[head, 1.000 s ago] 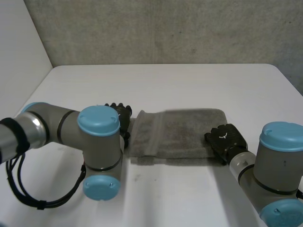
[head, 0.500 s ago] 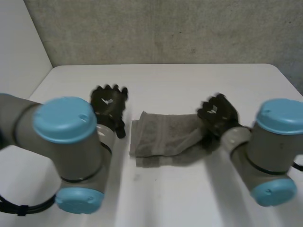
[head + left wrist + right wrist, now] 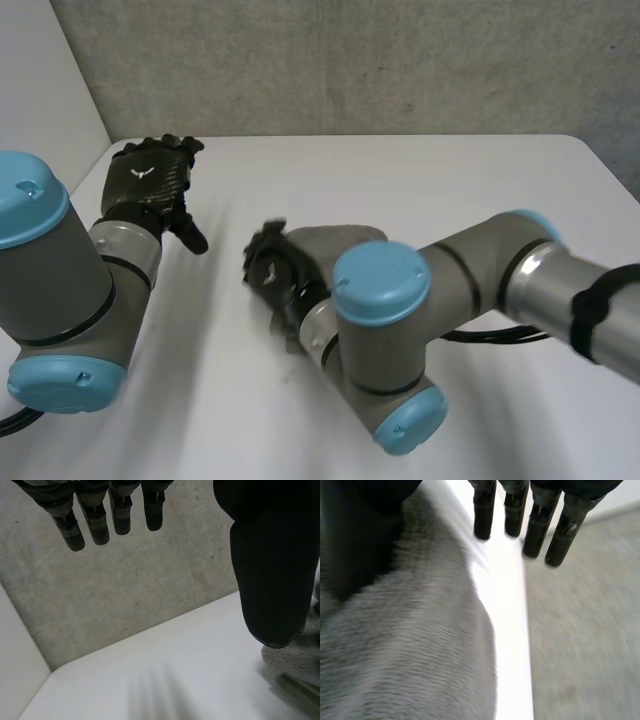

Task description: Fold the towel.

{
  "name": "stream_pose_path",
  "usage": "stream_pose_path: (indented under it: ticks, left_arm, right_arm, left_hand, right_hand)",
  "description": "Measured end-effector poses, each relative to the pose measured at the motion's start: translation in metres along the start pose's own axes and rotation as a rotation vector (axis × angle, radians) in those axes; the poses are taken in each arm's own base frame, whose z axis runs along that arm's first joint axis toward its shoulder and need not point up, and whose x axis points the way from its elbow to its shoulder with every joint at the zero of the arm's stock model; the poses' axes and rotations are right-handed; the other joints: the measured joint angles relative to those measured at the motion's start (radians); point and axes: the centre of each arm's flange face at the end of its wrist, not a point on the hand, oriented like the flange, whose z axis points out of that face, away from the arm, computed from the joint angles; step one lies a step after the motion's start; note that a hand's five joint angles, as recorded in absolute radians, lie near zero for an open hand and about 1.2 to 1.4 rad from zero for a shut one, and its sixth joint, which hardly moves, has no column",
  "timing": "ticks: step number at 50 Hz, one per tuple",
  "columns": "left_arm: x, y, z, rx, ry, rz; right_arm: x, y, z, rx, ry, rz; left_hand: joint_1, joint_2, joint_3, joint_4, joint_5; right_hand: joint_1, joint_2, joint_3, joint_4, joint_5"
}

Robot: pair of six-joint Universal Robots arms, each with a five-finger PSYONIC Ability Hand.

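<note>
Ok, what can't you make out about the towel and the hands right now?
1. Outline and folds of the towel: head view, the right arm covers most of it.
2. Rest of the towel: left wrist view, cut off at the edge beside the thumb of the left hand.
3. Whether the right hand holds the towel: right wrist view, cloth hides the contact under its palm.

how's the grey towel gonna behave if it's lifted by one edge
Likely floppy: the towel shows a softly curving edge under the right robot hand. Probably light, and its fuzzy pile should grip rather than slip on the table.
</note>
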Motion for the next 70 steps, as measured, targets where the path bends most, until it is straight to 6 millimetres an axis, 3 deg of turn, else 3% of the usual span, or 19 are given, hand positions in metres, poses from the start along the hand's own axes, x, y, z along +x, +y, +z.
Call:
stream_pose_path:
  ticks: [4, 11, 17, 24, 33, 38, 46, 58, 64, 70]
  left_arm:
    - [0.003, -0.003, 0.002, 0.014, 0.031, -0.014]
    - [0.009, -0.012, 0.009, 0.048, 0.068, -0.056]
    - [0.017, -0.01, 0.012, 0.043, 0.094, -0.121]
    - [0.053, 0.006, 0.008, 0.002, 0.192, -0.157]
    - [0.102, 0.035, -0.001, -0.062, 0.362, -0.137]
    - [0.113, 0.056, -0.002, -0.118, 0.387, -0.113]
    - [0.104, 0.083, -0.002, -0.214, 0.322, -0.077]
    - [0.083, 0.109, -0.011, -0.32, 0.254, -0.021]
    - [0.082, 0.111, -0.012, -0.324, 0.26, -0.014]
    - [0.083, 0.098, -0.01, -0.29, 0.263, -0.024]
  right_arm:
    - [0.033, 0.003, -0.007, -0.047, 0.106, 0.163]
    - [0.091, 0.019, -0.039, -0.07, 0.26, 0.552]
    - [0.116, 0.046, -0.063, -0.102, 0.313, 0.81]
    - [0.126, 0.088, -0.08, -0.201, 0.274, 1.069]
    - [0.125, 0.123, -0.084, -0.271, 0.24, 1.242]
    - [0.11, 0.134, -0.074, -0.304, 0.205, 1.265]
    - [0.085, 0.147, -0.05, -0.341, 0.149, 1.267]
    - [0.045, 0.134, -0.013, -0.339, 0.062, 1.164]
    - [0.04, 0.134, -0.009, -0.368, 0.084, 1.075]
    - [0.055, 0.127, -0.012, -0.351, 0.123, 1.043]
  left_hand:
    - [-0.006, -0.002, -0.005, -0.003, -0.002]
    - [-0.006, -0.002, -0.005, -0.005, -0.003]
    - [-0.006, -0.004, -0.005, -0.005, -0.003]
    - [-0.006, -0.004, -0.005, -0.005, -0.003]
    - [-0.006, -0.002, -0.004, -0.002, -0.003]
    - [-0.002, 0.003, -0.002, -0.002, -0.003]
    - [-0.002, 0.004, -0.002, 0.002, -0.003]
    - [-0.003, 0.004, -0.002, 0.002, -0.003]
    - [-0.006, 0.002, -0.004, 0.0, -0.003]
    - [-0.006, 0.002, -0.004, 0.0, -0.003]
  right_hand:
    - [-0.091, -0.081, -0.102, -0.09, -0.096]
    - [-0.108, -0.081, -0.102, -0.09, -0.097]
    - [-0.108, -0.081, -0.102, -0.09, -0.097]
    - [-0.108, -0.081, -0.102, -0.09, -0.097]
    - [-0.108, -0.081, -0.102, -0.09, -0.096]
    - [-0.108, -0.081, -0.102, -0.09, -0.097]
    - [-0.108, -0.081, -0.102, -0.09, -0.096]
    - [-0.115, -0.081, -0.102, -0.09, -0.097]
    - [-0.119, -0.081, -0.102, -0.09, -0.096]
    - [-0.12, -0.081, -0.102, -0.09, -0.096]
